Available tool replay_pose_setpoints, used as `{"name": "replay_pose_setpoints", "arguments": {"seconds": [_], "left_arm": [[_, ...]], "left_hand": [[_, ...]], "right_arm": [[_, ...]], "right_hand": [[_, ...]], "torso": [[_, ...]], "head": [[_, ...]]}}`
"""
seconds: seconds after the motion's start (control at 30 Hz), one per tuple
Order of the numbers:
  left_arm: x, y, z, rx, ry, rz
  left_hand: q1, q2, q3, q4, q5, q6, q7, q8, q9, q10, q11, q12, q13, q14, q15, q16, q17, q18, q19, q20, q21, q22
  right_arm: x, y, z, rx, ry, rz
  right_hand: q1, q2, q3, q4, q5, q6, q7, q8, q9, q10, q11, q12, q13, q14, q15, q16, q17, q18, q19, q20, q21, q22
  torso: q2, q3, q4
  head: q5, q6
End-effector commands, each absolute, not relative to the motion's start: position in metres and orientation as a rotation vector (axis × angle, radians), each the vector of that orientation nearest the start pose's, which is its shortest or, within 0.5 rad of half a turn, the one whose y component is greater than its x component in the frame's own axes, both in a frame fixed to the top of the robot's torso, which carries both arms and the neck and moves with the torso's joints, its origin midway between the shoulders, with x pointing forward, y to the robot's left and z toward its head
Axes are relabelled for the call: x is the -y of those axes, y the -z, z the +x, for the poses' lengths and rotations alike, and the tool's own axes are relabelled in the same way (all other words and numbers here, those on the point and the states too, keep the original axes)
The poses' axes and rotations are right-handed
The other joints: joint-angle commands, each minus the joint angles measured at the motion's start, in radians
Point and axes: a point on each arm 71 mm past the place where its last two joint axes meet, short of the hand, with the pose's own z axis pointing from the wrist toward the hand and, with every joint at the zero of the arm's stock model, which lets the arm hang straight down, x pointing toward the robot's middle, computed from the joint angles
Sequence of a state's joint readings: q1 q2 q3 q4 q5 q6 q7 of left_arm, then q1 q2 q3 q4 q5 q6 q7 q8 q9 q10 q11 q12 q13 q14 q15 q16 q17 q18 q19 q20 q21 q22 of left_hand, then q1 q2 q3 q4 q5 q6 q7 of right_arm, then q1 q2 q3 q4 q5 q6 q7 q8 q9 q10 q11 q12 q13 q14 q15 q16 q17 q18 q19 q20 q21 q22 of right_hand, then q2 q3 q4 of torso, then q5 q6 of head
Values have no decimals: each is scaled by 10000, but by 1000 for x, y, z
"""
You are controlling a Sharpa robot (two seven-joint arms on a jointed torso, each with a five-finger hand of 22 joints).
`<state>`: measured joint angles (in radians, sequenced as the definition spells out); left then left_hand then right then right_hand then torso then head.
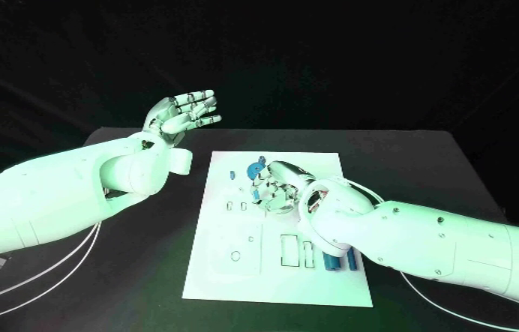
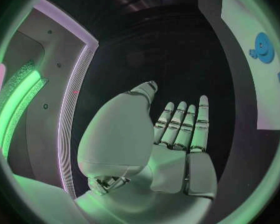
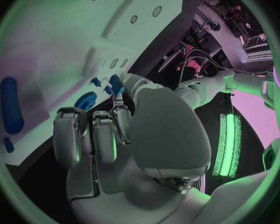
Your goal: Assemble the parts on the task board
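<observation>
Your right hand (image 1: pixel 283 189) hangs over the far half of the task board (image 1: pixel 232 272), fingers curled; in the right wrist view a small blue part (image 3: pixel 117 84) sits pinched at its fingertips (image 3: pixel 120 115), just beside the round blue disc (image 3: pixel 85 100). Keep that pinch firm, square the part over its slot, and lower it slowly. Your left hand (image 1: pixel 186 112) is raised off the board's far-left corner, flat, spread and empty; keep it there.

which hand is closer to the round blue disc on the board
Right. The right hand is over the task board, just beside the round blue disc. The left hand is raised off the board's far left corner, fingers straight, holding nothing.
</observation>
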<state>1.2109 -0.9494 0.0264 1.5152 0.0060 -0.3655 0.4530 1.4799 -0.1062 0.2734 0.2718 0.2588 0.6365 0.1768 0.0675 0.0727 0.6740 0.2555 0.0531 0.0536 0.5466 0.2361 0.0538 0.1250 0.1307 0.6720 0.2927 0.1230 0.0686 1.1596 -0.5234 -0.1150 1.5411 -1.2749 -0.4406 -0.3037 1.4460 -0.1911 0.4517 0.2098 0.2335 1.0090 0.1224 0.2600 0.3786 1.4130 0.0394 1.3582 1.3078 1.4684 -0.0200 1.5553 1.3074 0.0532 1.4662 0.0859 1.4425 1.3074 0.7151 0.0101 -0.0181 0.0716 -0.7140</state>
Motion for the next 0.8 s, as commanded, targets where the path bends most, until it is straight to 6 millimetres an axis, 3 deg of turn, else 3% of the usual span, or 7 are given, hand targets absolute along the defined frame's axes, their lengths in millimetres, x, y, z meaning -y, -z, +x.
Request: {"name": "replay_pose_setpoints", "arguments": {"seconds": [0.03, 0.8], "left_arm": [[-269, 143, 499, -12099, 14898, -10980], [-267, 143, 498, -12157, 14965, -10979]], "left_hand": [[69, -21, -2, -70, 5, 82, 1144, -14, -8, 65, -1, 26, 16, -47, -11, -22, -8, -108, 58, -26, -33, 8], [69, -21, -2, -70, 5, 82, 1144, -14, -8, 65, -1, 26, 16, -47, -11, -22, -8, -108, 58, -26, -33, 8]], "right_arm": [[46, 225, 444, -18042, -8218, -12], [30, 243, 438, -18214, -8246, -124]], "right_hand": [[-110, 33, 61, -14, 48, 13, -26, 31, 176, -88, -7, -29, 326, 935, -78, 19, 2260, -182, 225, -49, -40, 1765], [-210, -9, 56, -14, 22, 10, -37, 72, 195, -30, -14, 32, 395, 939, -82, 25, 2277, -183, 231, -53, -38, 1771]], "torso": [[3, 9, 7], [2, 5, 16]], "head": [[-9, -32], [53, -145]]}}
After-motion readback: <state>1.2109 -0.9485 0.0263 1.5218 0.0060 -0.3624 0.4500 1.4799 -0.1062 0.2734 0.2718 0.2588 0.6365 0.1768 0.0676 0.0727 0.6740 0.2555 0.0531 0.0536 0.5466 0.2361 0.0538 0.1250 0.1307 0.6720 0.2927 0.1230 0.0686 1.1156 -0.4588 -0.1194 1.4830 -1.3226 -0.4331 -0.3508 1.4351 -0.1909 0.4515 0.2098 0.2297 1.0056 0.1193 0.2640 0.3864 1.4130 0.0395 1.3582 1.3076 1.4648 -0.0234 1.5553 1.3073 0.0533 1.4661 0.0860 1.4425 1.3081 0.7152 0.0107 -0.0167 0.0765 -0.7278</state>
